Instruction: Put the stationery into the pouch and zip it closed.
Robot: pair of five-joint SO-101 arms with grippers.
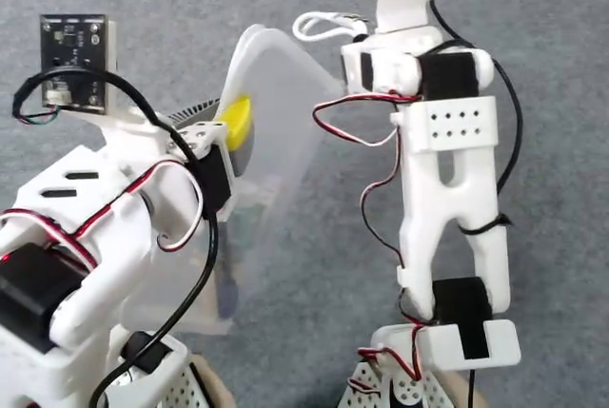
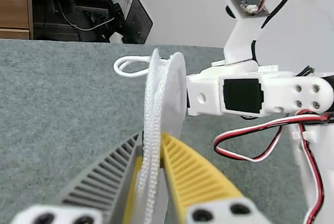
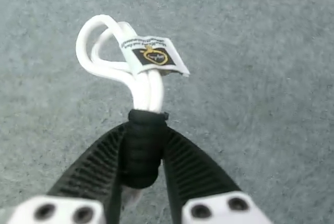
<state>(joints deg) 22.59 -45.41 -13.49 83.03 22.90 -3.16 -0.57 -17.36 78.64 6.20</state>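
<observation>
From high up, the left gripper [image 1: 228,127] is shut tight on one edge of the pouch [image 1: 276,113]. The pouch is see-through white and held up off the grey table [image 1: 533,28], tilted, with its top edge far from the arm bases and its bottom edge near the left arm's base. Something dark shows through its wall low down; I cannot tell what it is. The right gripper [image 1: 350,45] is at the pouch's top corner, shut on a white pull cord [image 1: 319,24]. The cord loops out past the corner. There is open grey table between the two arms and on the far side of the pouch.

From the left wrist, the grey and yellow fingers [image 2: 182,166] of the left gripper [image 2: 151,139] press together on the pouch's [image 2: 177,85] woven zip edge [image 2: 152,130]. The edge runs straight out from between them. The right gripper [image 2: 192,96] touches the far end, and the pull cord [image 2: 128,67] loops beyond it. Bare table [image 2: 52,109] lies beside the pouch.

From the right wrist, the right gripper [image 3: 146,130] has its black fingers [image 3: 99,166] closed on a black piece [image 3: 142,151] at the end of the pull cord [image 3: 102,41]. A small tag [image 3: 154,55] hangs on the cord. The table [image 3: 261,51] is open all around the loop.
</observation>
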